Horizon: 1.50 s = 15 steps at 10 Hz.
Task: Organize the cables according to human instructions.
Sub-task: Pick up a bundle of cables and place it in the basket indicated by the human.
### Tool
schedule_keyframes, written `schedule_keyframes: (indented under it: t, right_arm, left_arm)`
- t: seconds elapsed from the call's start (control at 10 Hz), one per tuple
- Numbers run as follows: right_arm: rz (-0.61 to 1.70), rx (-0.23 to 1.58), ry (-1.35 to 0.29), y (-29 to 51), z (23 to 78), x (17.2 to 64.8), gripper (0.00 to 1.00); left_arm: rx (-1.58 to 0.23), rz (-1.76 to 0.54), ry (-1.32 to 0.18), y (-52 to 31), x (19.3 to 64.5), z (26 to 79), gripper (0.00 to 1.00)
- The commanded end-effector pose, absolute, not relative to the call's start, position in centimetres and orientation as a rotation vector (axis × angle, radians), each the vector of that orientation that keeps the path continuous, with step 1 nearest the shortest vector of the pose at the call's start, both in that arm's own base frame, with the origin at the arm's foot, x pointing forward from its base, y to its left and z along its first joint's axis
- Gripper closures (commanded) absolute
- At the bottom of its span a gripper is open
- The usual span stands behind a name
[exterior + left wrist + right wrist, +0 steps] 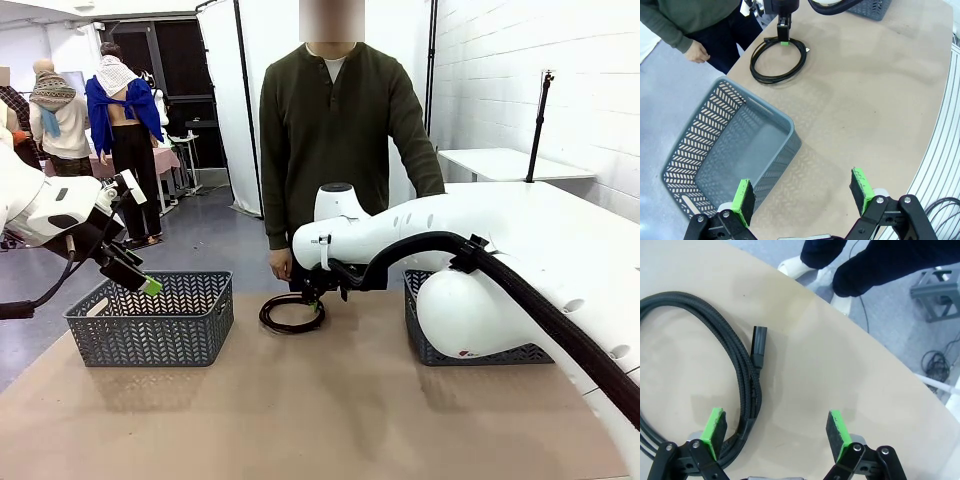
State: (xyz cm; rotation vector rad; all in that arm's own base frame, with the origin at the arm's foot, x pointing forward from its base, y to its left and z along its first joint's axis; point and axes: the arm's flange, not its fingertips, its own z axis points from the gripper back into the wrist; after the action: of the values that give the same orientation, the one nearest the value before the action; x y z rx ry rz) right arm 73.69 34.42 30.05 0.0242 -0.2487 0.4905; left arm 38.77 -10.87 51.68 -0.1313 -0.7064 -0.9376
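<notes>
Cable (747, 390) coil lies just inside one pad of the spread right gripper (775, 432).

Robot body, two white arms

Glossy white rounded links; right arm (470, 225) carries a ribbed black hose clipped along it; black grippers, green pads (860, 184); left arm (50, 205) trails a black cable.

The front camera looks level across the table (300, 410) toward the person (335, 140). Both wrist cameras look steeply down, the right nearer; all share the coiled cable (292, 312).
</notes>
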Motion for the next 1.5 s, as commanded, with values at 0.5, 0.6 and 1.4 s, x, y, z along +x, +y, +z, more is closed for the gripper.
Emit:
schedule_keyframes:
  t: [0.5, 0.6, 1.4]
  right_arm:
    - [0.449, -0.008, -0.255, 35.1, 29.6, 75.1, 0.44]
    - [0.449, -0.001, -0.25, 35.1, 29.5, 75.1, 0.62]
    - [0.447, 0.114, -0.203, 34.8, 31.0, 74.7, 1.0]
  left_arm:
    - [-0.144, -0.945, -0.71, -10.6, 38.9, 51.5, 0.0]
    - [-0.144, -0.945, -0.71, -10.6, 38.9, 51.5, 0.0]
    - [-0.144, -0.945, -0.71, -10.6, 38.9, 51.5, 0.0]
